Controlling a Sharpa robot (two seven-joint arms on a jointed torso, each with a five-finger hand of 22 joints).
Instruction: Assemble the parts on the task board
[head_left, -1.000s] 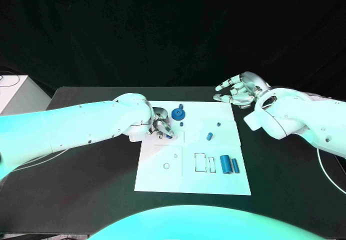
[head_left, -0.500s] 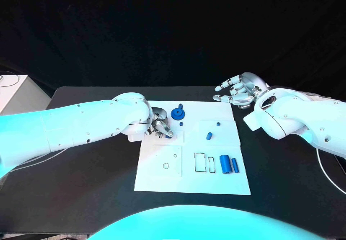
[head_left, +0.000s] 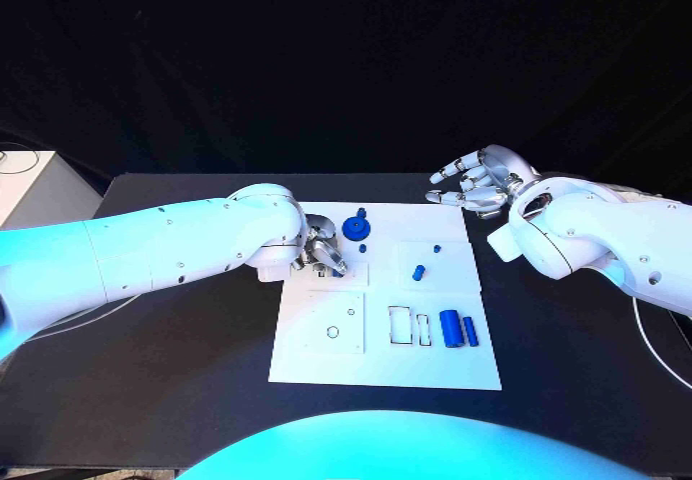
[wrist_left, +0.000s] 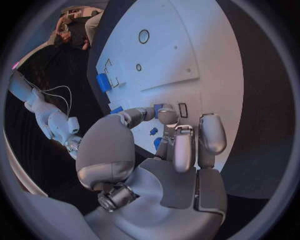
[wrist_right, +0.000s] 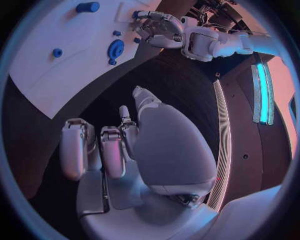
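One small part (wrist_left: 154, 131) pinched by the left robot hand (head_left: 320, 252) near the board's (head_left: 387, 365) far-left corner could slip and jam askew; the right robot hand (head_left: 476, 180) hovers spread.

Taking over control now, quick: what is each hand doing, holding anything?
Left hand: fingers down over the task board near the blue gear; cannot tell if it holds a part.
Right hand: open, empty, beyond the board.

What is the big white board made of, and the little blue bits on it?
The task board looks like matte white plastic or painted sheet: flat, thin, no glare. The two blue cylinders look like smooth plastic with a slight sheen, though coated metal can't be ruled out.
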